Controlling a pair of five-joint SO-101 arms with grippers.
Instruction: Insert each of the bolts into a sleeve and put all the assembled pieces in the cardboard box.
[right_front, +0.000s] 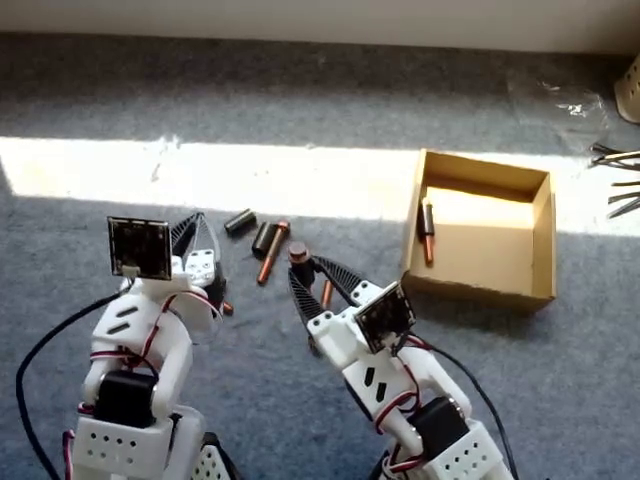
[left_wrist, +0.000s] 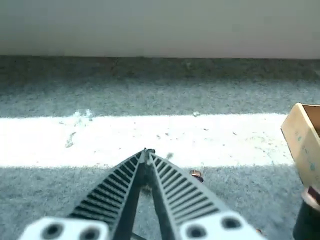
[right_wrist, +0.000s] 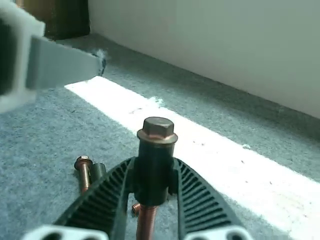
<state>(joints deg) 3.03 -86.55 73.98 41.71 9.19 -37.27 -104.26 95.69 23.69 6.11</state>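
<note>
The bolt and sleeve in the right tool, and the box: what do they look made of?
The bolt: metal by the look, copper-coloured finish, faint sheen on its flanged hex head.
The sleeve: matte black tube; plastic or coated metal, the look leaves that open.
The cardboard box: plain brown cardboard, matte, thin walls with raw cut edges.

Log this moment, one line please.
right gripper: shut on sleeved bolt | left gripper: shut | cardboard box: one assembled piece | carpet: loose bolt beside sleeve

Cardboard box (left_wrist: 302, 145) mostly off-frame, L wrist view; bolt (right_wrist: 157, 129) shank w/in sleeve (right_wrist: 153, 170).
</note>
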